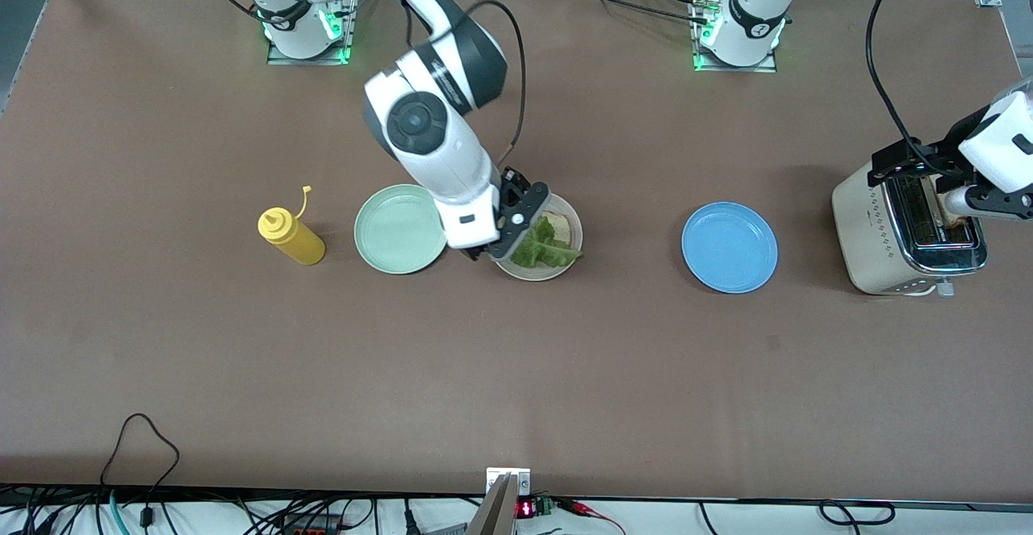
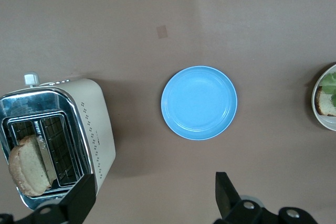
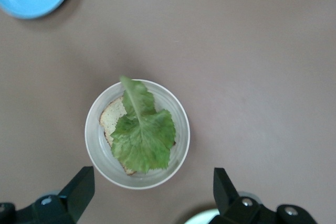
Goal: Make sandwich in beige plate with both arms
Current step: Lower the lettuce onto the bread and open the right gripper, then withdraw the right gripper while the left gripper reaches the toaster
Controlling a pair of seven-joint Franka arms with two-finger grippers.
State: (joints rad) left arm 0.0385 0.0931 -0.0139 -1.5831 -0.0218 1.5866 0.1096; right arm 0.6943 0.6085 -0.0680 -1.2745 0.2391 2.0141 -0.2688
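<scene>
Since the lettuce leaf [image 3: 142, 135] lies on the bread slice [image 3: 112, 119] in the beige plate [image 3: 97, 153] under your open, empty right gripper [image 3: 149, 195], drop your open left gripper [image 2: 152, 200] straight onto the toaster [image 2: 63, 135] bread [image 2: 26, 165].

Left gripper [image 2: 152, 203] open over table; bread slice [image 2: 29, 165] in toaster [image 2: 92, 129]; blue plate [image 2: 199, 103] nearby; prob. beige plate [image 2: 316, 109] at edge.
</scene>
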